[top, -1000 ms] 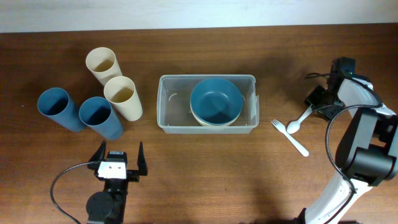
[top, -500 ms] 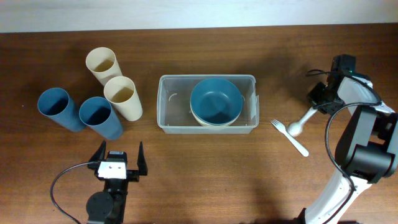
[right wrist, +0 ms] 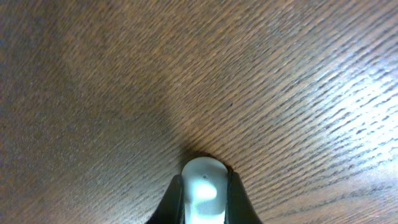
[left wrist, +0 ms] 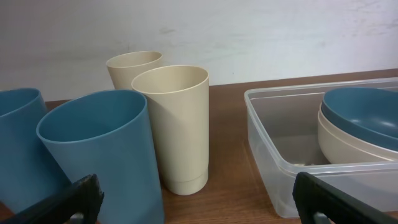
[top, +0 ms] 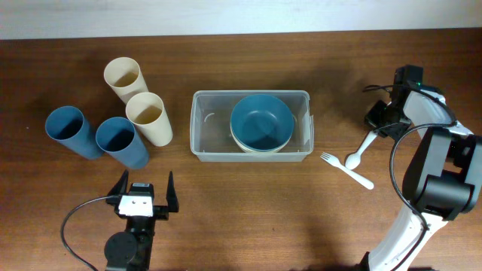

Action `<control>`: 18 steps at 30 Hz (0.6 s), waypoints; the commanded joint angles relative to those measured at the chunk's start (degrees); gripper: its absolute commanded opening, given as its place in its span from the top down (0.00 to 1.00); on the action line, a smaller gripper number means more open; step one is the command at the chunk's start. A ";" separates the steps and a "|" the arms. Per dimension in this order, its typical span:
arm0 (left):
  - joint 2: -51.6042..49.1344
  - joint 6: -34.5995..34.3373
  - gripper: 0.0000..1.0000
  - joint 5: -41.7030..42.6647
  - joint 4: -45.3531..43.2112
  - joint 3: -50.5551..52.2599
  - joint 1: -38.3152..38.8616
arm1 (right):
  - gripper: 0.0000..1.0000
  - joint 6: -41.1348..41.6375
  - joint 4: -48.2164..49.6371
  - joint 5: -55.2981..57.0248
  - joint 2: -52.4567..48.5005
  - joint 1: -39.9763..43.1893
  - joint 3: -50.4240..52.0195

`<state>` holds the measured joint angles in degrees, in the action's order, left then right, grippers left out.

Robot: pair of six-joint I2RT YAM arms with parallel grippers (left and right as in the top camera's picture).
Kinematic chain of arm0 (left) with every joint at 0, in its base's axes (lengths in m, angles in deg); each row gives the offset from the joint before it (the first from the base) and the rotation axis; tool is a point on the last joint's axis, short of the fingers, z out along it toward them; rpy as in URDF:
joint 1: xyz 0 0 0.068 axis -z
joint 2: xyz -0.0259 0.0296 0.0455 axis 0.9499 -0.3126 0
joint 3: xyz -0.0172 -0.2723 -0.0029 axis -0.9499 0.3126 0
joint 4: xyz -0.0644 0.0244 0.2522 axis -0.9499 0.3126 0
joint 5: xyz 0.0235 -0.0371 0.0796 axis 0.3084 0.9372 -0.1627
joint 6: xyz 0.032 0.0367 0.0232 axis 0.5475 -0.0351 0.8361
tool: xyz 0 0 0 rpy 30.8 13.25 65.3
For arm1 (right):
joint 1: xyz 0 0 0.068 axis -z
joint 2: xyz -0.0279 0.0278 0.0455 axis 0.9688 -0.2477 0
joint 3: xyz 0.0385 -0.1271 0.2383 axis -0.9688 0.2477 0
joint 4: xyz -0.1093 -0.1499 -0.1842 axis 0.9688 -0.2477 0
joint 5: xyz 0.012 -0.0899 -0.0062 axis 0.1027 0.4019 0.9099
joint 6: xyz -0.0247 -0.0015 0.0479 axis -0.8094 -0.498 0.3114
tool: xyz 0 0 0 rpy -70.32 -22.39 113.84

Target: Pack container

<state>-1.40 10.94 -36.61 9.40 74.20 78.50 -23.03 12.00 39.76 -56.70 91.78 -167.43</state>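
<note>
The clear rectangular container (top: 197, 126) stands mid-table with a blue bowl (top: 261, 122) nested in a cream bowl inside it. To its right lie a white spoon (top: 361, 147) and a white fork (top: 350, 172). My right gripper (top: 379, 120) is shut on the spoon's handle end; in the right wrist view the white handle (right wrist: 204, 186) sits pinched in that gripper (right wrist: 204, 180), just above the wood. My left gripper (top: 143, 197) is open near the front edge, apart from everything; the left wrist view has this gripper (left wrist: 196, 205) facing the cups and the container (left wrist: 267, 149).
Two cream cups (top: 124, 77) (top: 148, 117) and two blue cups (top: 69, 129) (top: 120, 141) stand left of the container. In the left wrist view a blue cup (left wrist: 102, 155) and a cream cup (left wrist: 177, 124) are close ahead. The right arm's base (top: 444, 181) stands at the front edge, right of the middle.
My right gripper has shut on the spoon's handle. The spoon has swung a little and the fork has been nudged left and down. The left arm has not moved.
</note>
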 commanded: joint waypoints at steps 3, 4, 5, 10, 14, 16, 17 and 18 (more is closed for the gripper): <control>0.48 0.70 0.01 -0.24 0.04 0.22 -0.24 | 0.95 -0.02 -1.38 -1.66 -4.00 -0.61 1.60; 0.48 0.70 0.01 -0.24 0.04 0.22 -0.24 | 0.96 -0.04 -1.62 -1.73 -4.00 -0.61 1.42; 0.48 0.70 0.00 -0.24 0.04 0.22 -0.24 | 0.96 -0.04 -1.95 -1.81 -3.98 -0.61 1.18; 0.48 0.70 0.00 -0.24 0.04 0.22 -0.24 | 0.96 -0.74 -4.63 -1.81 -3.98 -0.61 -1.79; 0.48 0.70 0.00 -0.24 0.04 0.22 -0.24 | 0.96 -1.33 -8.39 -1.79 -3.98 -0.57 -6.14; 0.48 0.70 0.00 -0.24 0.04 0.22 -0.24 | 0.96 -1.57 -10.36 -1.81 -3.98 -0.57 -8.59; 0.48 0.70 0.00 -0.24 0.04 0.22 -0.24 | 0.96 -1.81 -11.28 -1.79 -3.98 -0.57 -9.75; 0.48 0.70 0.00 -0.24 0.04 0.22 -0.24 | 0.96 -2.23 -12.09 -1.79 -3.98 -0.57 -10.82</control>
<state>-1.40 10.94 -36.61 9.40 74.20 78.50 -24.12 0.96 38.40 -60.04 91.74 -174.73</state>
